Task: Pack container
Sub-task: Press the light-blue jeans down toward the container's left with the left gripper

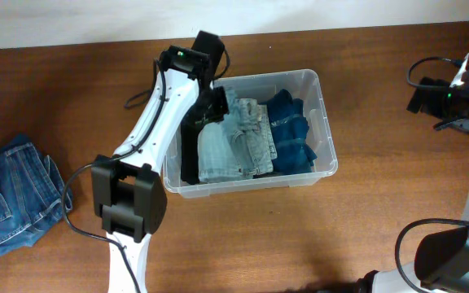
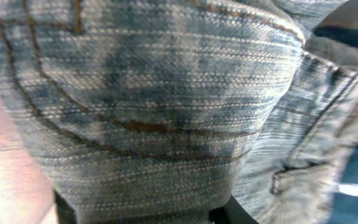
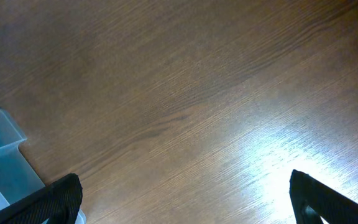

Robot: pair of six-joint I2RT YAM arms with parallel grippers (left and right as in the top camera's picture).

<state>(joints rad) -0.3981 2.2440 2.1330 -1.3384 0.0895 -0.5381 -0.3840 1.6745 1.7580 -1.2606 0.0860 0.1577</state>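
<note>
Several folded jeans [image 1: 243, 138] in container [image 1: 326, 122]: stiff plastic, probably slides easily, hold by rim. My left hand [image 1: 210, 107] buried in them, grip unreadable; right hand [image 3: 182, 186] released.

Clear rectangular container [image 1: 326, 134], upright mid-table, apparently full of folded denim

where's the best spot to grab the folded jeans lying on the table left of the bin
Probably the edge of the jeans facing the container, taken from straight above. They lie flat on the table in a loose folded stack, so only an edge lets the fingers pinch cloth, and that side is nearest the left arm.
</note>
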